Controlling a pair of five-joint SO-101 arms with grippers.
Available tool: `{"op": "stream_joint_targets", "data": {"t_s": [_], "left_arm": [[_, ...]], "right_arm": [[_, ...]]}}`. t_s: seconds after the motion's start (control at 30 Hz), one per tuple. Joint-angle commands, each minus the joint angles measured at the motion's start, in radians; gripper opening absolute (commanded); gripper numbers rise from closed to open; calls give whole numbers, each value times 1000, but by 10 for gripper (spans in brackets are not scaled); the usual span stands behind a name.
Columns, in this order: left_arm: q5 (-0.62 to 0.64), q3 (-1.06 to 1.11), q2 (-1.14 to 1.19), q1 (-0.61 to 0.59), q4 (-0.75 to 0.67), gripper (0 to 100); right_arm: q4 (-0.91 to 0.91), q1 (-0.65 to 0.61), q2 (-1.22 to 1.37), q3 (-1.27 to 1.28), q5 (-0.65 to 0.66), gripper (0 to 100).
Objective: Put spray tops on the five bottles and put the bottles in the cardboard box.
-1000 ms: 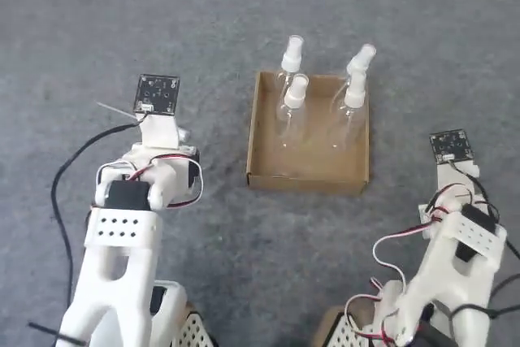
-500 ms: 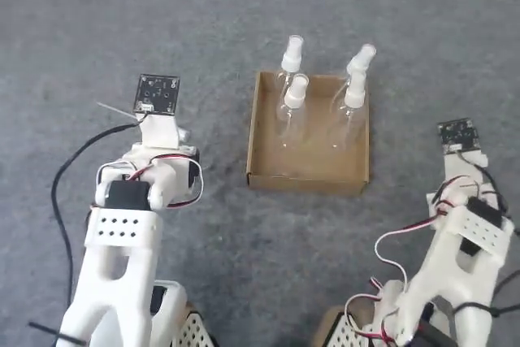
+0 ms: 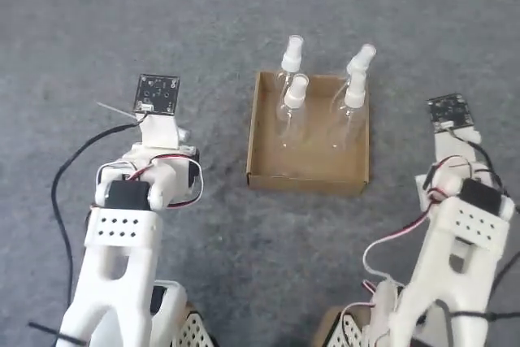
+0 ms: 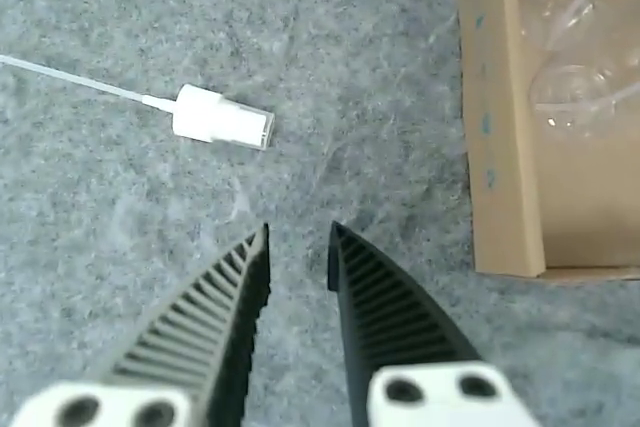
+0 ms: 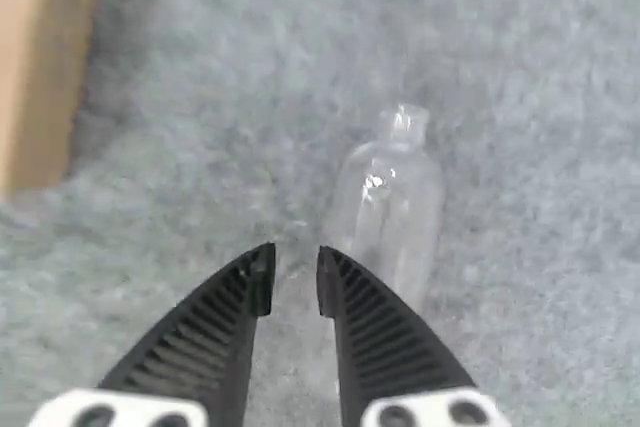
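Clear plastic bottle, uncapped, lies just beyond right gripper: narrowly parted, empty. Left gripper likewise, near white spray top.

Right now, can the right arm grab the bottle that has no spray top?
Probably yes. The clear bottle is on the carpet just ahead of the right pincer, with nothing between them. The pincer is only slightly open, so it would likely need to widen first.
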Motion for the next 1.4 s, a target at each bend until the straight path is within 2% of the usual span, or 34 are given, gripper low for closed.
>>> {"op": "stream_joint_targets", "data": {"t_s": [0.0, 0.4, 0.57, 0.77, 0.9, 1.03, 1.2, 1.37], "left_arm": [[9, -4, -8, -5, -25, 87], [9, -4, -8, -5, -25, 87], [9, -4, -9, -6, -25, 87], [9, -4, -32, -34, -29, 87], [28, 76, -169, -100, -100, 87], [40, 211, -385, -95, -175, 87], [35, 326, -655, -40, -175, 87], [29, 461, -881, -40, -173, 88]], "right_arm": [[42, -33, -120, -64, -17, 23], [44, 91, -180, -49, 26, 24], [44, 96, -249, -2, 26, 23], [42, 74, -452, 141, 25, 23], [48, 10, -588, 279, 26, 23], [53, -41, -722, 399, -17, 24], [54, -77, -869, 537, -63, 26], [54, -76, -993, 651, -61, 27]]}}
